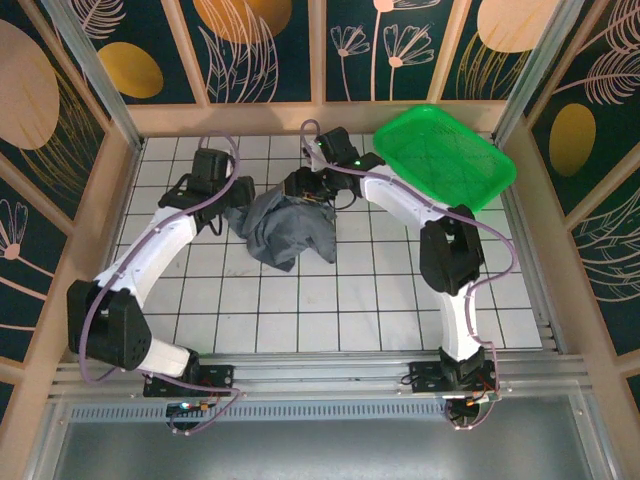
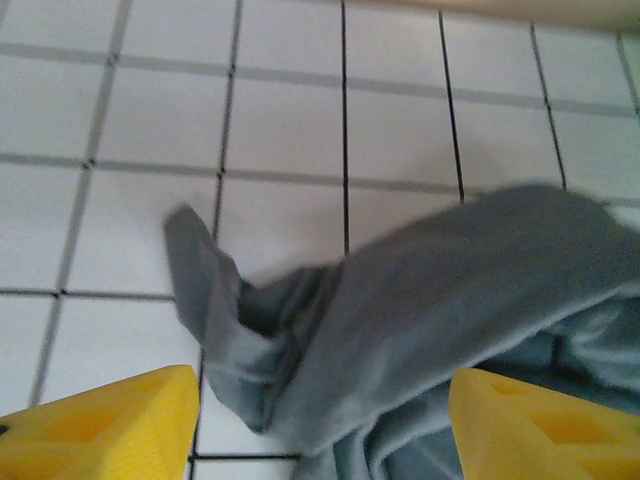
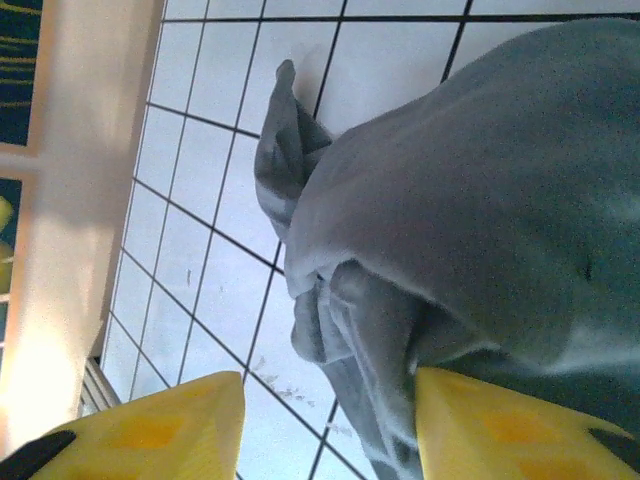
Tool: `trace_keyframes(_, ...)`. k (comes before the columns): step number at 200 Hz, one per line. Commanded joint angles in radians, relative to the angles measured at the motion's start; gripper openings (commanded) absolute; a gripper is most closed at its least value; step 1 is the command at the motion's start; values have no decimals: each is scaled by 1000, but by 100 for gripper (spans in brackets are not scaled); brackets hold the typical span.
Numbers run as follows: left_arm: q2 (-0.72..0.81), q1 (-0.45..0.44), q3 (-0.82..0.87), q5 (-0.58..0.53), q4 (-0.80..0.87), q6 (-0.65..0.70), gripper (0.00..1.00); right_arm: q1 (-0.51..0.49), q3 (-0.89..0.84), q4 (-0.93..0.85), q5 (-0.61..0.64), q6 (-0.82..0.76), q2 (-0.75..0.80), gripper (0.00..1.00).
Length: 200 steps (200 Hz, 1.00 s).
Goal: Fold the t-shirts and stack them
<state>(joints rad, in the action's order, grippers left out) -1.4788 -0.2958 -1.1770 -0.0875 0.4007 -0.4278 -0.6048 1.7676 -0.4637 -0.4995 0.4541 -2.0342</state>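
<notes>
Top external shows you the crumpled dark slate-grey cloth t-shirt (image 1: 285, 228) bunched on the white gridded tabletop (image 1: 400, 290), far of centre, between both arms. Your left gripper (image 1: 228, 205) sits at the shirt's left edge, and your right gripper (image 1: 312, 188) sits at its far right edge. On both wrist views the yellow fingers (image 2: 110, 430) stand apart, released, with loose cloth beside them. A bright green plastic mesh basket (image 1: 450, 150) sits far right.
</notes>
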Motion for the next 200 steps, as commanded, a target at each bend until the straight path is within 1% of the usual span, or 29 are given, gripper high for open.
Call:
trace_keyframes(1, -64, -4, 53, 120, 40, -537, 68, 53, -97, 35, 64, -13, 113, 58)
trace_keyframes(7, -81, -5, 62, 133, 41, -549, 68, 53, -121, 36, 102, -14, 119, 58)
trace_keyframes(11, -91, -4, 70, 146, 38, -558, 69, 84, -133, 32, 126, -14, 120, 59)
trace_keyframes(31, -136, -4, 128, 214, -12, -622, 70, 125, -182, 19, 264, -5, 104, 55)
trace_keyframes(52, -185, -5, 193, 308, -118, -704, 70, 148, -207, 51, 311, -21, 74, 54)
trace_keyframes(69, -219, -4, 198, 322, -167, -728, 68, 141, -164, 40, 312, -62, 15, 52)
trace_keyframes(77, -228, -5, 194, 328, -184, -729, 66, 136, -147, 38, 303, -76, -14, 50)
trace_keyframes(81, -261, -4, 191, 333, -192, -730, 64, 133, -140, 40, 296, -81, -26, 50)
trace_keyframes(93, -306, -3, 173, 343, -196, -729, 56, 121, -125, 49, 286, -89, -61, 49)
trace_keyframes(101, -329, -5, 162, 325, -176, -727, 48, 115, -118, 56, 268, -92, -84, 49)
trace_keyframes(111, -344, 1, 153, 292, -159, -720, 36, 109, -101, 53, 256, -92, -118, 49)
trace_keyframes(123, -344, 15, 151, 248, -140, -711, 17, 100, -72, 35, 250, -91, -160, 48)
trace_keyframes(133, -337, 38, 144, 208, -114, -701, 5, 90, -54, 27, 243, -92, -189, 46)
trace_keyframes(137, -334, 48, 140, 191, -102, -694, 1, 86, -45, 23, 243, -94, -199, 46)
trace_keyframes(139, -334, 53, 136, 182, -96, -690, 0, 84, -42, 22, 243, -95, -204, 45)
trace_keyframes(151, -325, 86, 118, 141, -69, -662, 0, 73, -16, 8, 250, -98, -233, 39)
trace_keyframes(158, -326, 104, 103, 123, -54, -643, 0, 68, 3, -9, 268, -94, -250, 31)
trace_keyframes(172, -332, 136, 60, 90, -23, -602, 0, 70, 25, -40, 313, -71, -267, 9)
trace_keyframes(179, -338, 150, 35, 75, -7, -582, 0, 73, 18, -46, 335, -57, -261, 0)
trace_keyframes(200, -370, 176, -52, 14, 39, -527, 0, 88, -58, -25, 371, -29, -189, 0)
